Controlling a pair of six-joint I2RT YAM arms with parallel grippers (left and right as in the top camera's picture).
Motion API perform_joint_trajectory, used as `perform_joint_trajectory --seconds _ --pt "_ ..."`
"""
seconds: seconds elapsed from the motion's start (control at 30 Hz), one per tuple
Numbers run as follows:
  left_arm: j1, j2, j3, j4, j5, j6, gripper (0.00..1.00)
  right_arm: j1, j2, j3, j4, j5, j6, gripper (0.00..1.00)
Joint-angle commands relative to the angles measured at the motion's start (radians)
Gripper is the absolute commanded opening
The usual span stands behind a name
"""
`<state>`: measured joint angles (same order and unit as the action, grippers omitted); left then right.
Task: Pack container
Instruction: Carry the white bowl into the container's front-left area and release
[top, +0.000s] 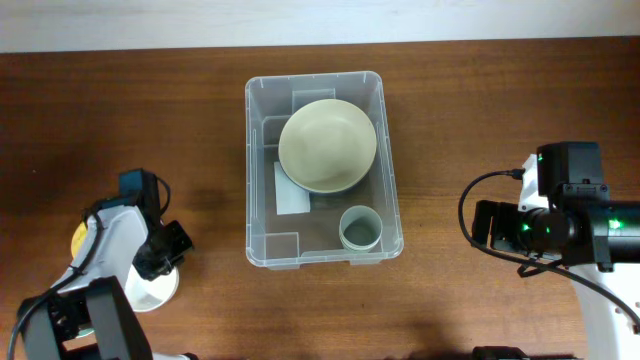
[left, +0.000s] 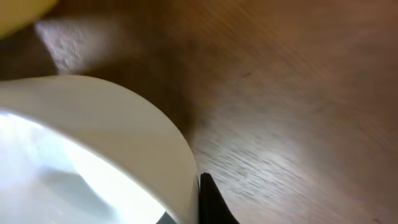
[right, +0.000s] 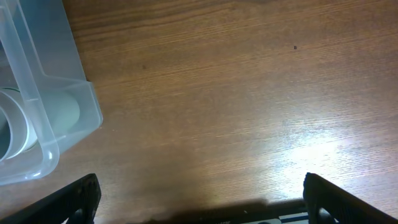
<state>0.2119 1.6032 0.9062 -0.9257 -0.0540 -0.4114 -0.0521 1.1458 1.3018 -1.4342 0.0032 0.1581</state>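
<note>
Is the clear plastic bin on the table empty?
No, the container holds a pale green bowl and a small cup.

table: dark reddish-brown, fine wood grain. container: clear, colourless, with a white label on its floor. bowl: pale cream-green, plain. grey-green cup: plain too. white cup: glossy, no print. yellow item: plain yellow. left arm: white and black, one blue part. right arm: mostly black, green lights.
</note>
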Motion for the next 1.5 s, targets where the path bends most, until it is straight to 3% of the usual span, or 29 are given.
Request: perform_joint_trajectory --seconds 0.0,0.37,0.63,1.07,1.3,1.37,1.47 --pt "-0.071 -0.085 0.121 -0.052 0.027 0.002 0.01 0.006 0.002 -0.005 0.003 0.010 0.004 1.00" --pt "-0.479 -0.238 0.503 -0.136 0.019 -0.031 0.01 0.006 0.002 -0.005 0.003 0.010 0.004 1.00" --pt "-0.742 -0.171 0.535 -0.055 -0.021 -0.045 0.01 0.006 0.002 -0.005 0.003 0.010 0.004 1.00" --pt "-0.845 0.113 0.534 -0.131 0.195 -0.046 0.01 0.006 0.002 -0.005 0.003 0.009 0.004 1.00" --pt "-0.853 0.203 0.534 -0.235 0.197 -0.048 0.01 0.006 0.002 -0.005 0.003 0.009 0.004 1.00" --pt "-0.853 0.223 0.534 -0.245 0.197 -0.048 0.07 0.006 0.002 -0.005 0.003 0.009 0.004 1.00" --pt "-0.853 0.227 0.534 -0.246 0.196 -0.047 0.27 0.006 0.002 -0.005 0.003 0.009 0.004 1.00"
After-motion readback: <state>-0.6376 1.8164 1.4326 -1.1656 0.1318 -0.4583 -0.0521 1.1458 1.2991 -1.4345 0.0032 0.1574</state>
